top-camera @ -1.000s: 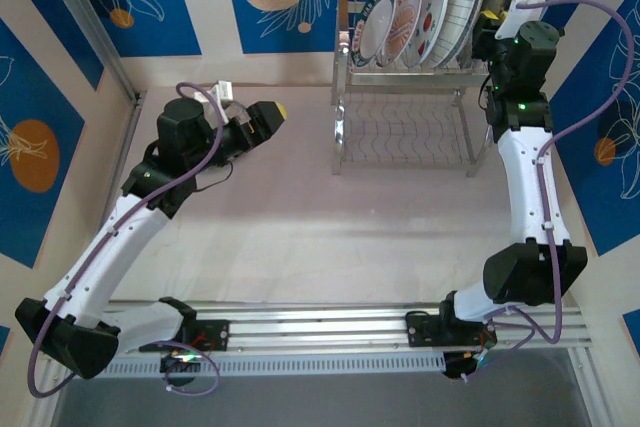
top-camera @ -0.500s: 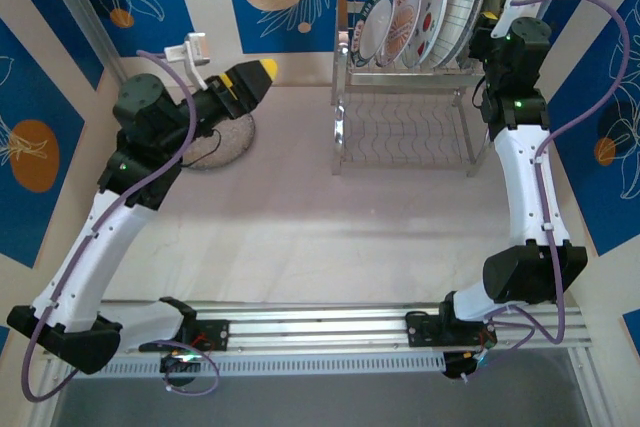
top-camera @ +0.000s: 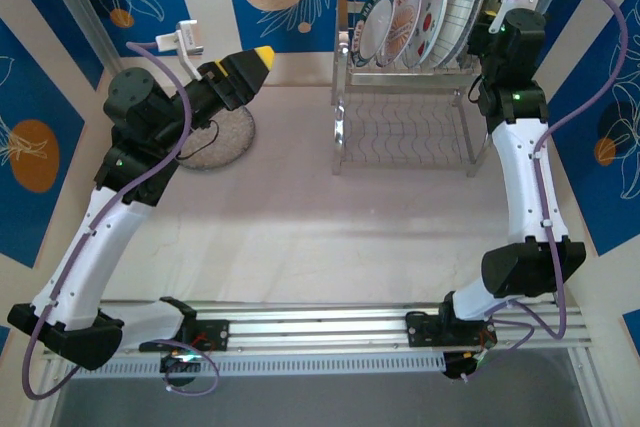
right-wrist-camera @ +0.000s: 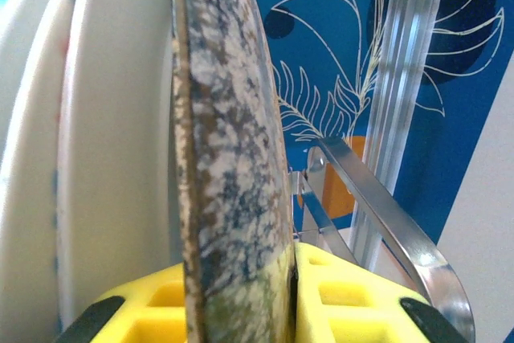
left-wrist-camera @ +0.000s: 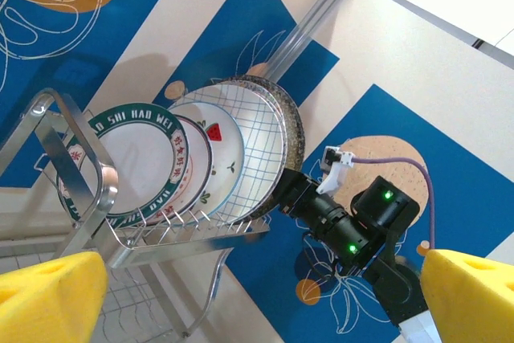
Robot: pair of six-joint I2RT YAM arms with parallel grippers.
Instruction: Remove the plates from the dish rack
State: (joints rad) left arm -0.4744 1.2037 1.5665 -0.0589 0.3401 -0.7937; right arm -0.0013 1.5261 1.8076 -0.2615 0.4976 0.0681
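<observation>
Yellow pads [right-wrist-camera: 345, 295] of the right gripper [right-wrist-camera: 241, 303] pinch the rim of the speckled grey plate [right-wrist-camera: 233, 158], upright at the right end of the dish rack's [top-camera: 340, 132] upper shelf, arm stretched forward, while the left gripper [top-camera: 262, 55] hangs raised, spread wide, facing the rack.

The dish rack [top-camera: 400, 132] stands on the table [top-camera: 330, 217] in the upper middle of the overhead frame, a little to the right. The plates [top-camera: 420, 17] stand on edge in a row on its upper shelf. The right gripper [right-wrist-camera: 241, 299] sits at the row's right end, a finger against each side of the rightmost plate [right-wrist-camera: 233, 158]. Left of the rack a lone plate [top-camera: 228, 135] lies flat, with the left gripper [top-camera: 258, 57] above its far edge.
</observation>
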